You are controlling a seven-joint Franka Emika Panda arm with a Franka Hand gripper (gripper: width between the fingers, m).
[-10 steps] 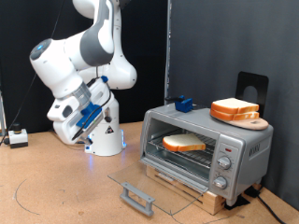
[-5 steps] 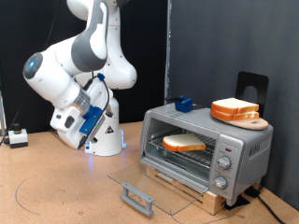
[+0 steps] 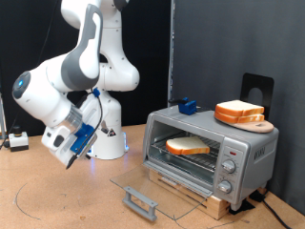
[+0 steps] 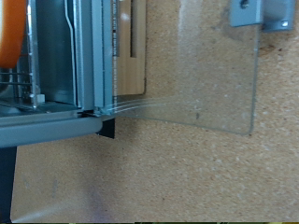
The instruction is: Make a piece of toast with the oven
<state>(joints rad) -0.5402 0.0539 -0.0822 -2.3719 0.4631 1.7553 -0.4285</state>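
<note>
The silver oven [image 3: 250, 153] stands at the exterior view's right with its glass door [image 3: 157, 186] folded down flat and the grey bar handle [image 3: 140, 201] at the front. The piece of toast [image 3: 188, 146] lies on the wire rack inside. My gripper [image 3: 65, 153] hangs low over the table at the exterior view's left, well away from the oven, with nothing seen in it. In the wrist view the oven's open front [image 4: 56, 56], the glass door [image 4: 206, 75], the handle [image 4: 257, 11] and an orange edge of toast [image 4: 9, 33] show; no fingers show there.
Stacked bread slices [image 3: 240, 112] sit on a wooden plate on the oven's roof, beside a small blue object [image 3: 186, 106]. A wooden board [image 3: 205, 196] lies under the oven. A small white box [image 3: 17, 140] sits at the far left. A dark curtain hangs behind.
The arm has swung down and towards the exterior view's left, carrying the gripper further from the oven and closer to the table. Oven, door and toast have not moved.
</note>
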